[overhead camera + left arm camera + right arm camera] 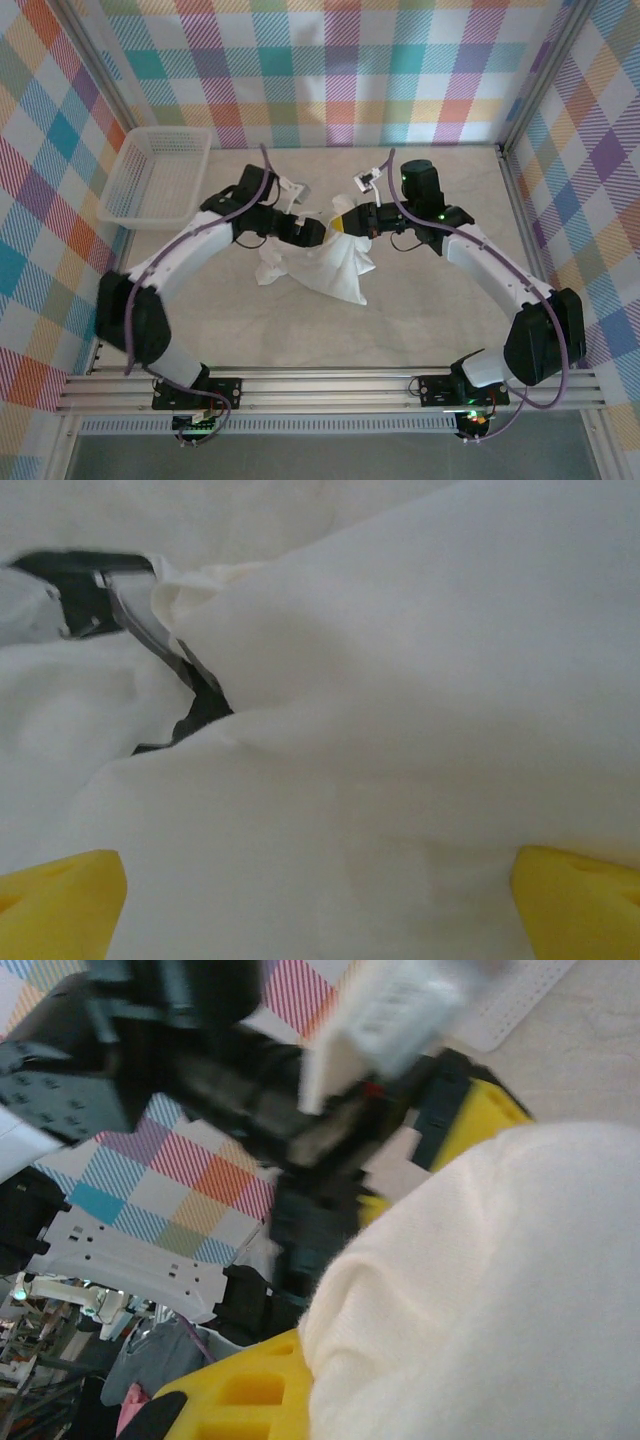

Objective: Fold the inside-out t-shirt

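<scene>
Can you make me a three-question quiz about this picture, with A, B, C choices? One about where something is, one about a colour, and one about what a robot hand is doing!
1. Where is the basket?
A) between the arms
B) at the table's far left
C) under the right arm

2. What colour are the left gripper's fingers?
A) red
B) blue
C) yellow

3. How is the left gripper?
A) open
B) shut on the basket
C) shut on a cup

Answers:
1 B: it sits by the left wall, away from the t-shirt.
2 C: yellow pads show at both lower corners of the left wrist view.
3 A: its fingers stand wide apart with white cloth between them.
</scene>
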{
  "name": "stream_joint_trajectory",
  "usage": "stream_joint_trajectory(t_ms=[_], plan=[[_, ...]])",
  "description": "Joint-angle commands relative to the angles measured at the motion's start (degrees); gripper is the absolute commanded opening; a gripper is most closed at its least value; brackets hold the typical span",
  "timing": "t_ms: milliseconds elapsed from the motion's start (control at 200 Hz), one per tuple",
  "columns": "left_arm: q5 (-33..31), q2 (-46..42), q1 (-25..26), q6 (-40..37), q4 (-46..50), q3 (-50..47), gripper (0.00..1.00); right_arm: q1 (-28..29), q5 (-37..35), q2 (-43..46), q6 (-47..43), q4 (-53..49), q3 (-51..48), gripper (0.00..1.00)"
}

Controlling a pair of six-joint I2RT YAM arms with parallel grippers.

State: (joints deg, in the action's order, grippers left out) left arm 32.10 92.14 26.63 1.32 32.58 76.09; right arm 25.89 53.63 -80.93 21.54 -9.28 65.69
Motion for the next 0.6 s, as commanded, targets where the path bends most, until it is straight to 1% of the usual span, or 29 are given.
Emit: stream_joint_trajectory(t_ms=[0, 35, 55, 75, 95, 100, 115, 140, 155, 215, 270, 345, 390, 430, 455, 520, 595], plan=[[7.22, 8.00, 1.80, 3.17, 1.38, 4.84, 0.92, -0.22, -1.17, 0.84, -2.54, -3.48, 1.29, 0.11], [8.51, 9.33, 2.15, 4.41, 0.92, 5.15, 0.86, -0.20, -4.55, 1.55, -3.21, -4.73, 1.01, 0.11], [9.08, 9.60, 2.28, 5.10, 0.37, 5.08, 0.80, -0.22, -7.06, 2.14, -3.62, -5.45, 0.73, 0.11], [9.57, 9.79, 2.37, 5.75, -0.26, 4.84, 0.72, -0.23, -9.88, 2.74, -3.89, -6.11, 0.27, 0.12], [9.75, 9.73, 2.37, 6.34, -0.77, 4.56, 0.59, -0.16, -12.90, 3.49, -4.00, -6.61, -0.38, 0.12], [9.70, 9.68, 2.37, 6.46, -0.81, 4.53, 0.57, -0.24, -13.57, 3.62, -4.03, -6.66, -0.56, 0.12], [9.53, 9.50, 2.31, 6.77, -0.95, 4.42, 0.42, -0.35, -15.74, 4.27, -4.07, -6.79, -1.22, 0.11], [8.54, 9.09, 2.22, 7.02, -1.03, 4.20, 0.14, -0.54, -18.71, 5.22, -4.05, -6.76, -2.47, 0.11], [7.93, 8.74, 2.09, 7.21, -0.90, 4.20, 0.00, -0.68, -20.21, 5.91, -3.93, -6.59, -3.41, 0.11], [6.27, 6.91, 0.93, 8.95, -1.11, 4.21, 0.00, -0.99, -24.68, 8.56, -3.44, -5.24, -7.78, 0.12], [6.80, 4.97, -0.65, 12.08, -2.45, 4.51, 0.00, -0.91, -27.25, 10.87, -3.19, -3.36, -12.95, 0.13], [8.27, 2.55, -1.83, 15.49, -4.90, 5.49, 0.00, -0.88, -30.61, 13.33, -0.16, -1.06, -21.02, 0.17], [8.61, 1.58, -1.87, 16.78, -5.69, 6.59, 0.00, -0.67, -30.77, 14.25, 0.96, 0.22, -25.46, 0.23], [9.18, 1.22, -1.83, 17.96, -6.16, 7.32, 0.00, -0.41, -31.23, 14.88, 1.79, 0.42, -28.25, 0.31], [9.62, 1.20, -1.77, 18.80, -6.62, 7.65, 0.00, -0.31, -31.47, 15.10, 2.20, -0.02, -29.32, 0.34], [10.35, 1.26, -1.14, 20.03, -7.53, 7.75, 0.00, -0.31, -31.48, 15.82, 2.05, -2.53, -29.49, 0.37], [8.99, 1.82, 0.08, 17.94, -5.68, 7.60, 0.00, -0.31, -32.27, 17.32, 0.36, -4.97, -27.94, 0.40]])
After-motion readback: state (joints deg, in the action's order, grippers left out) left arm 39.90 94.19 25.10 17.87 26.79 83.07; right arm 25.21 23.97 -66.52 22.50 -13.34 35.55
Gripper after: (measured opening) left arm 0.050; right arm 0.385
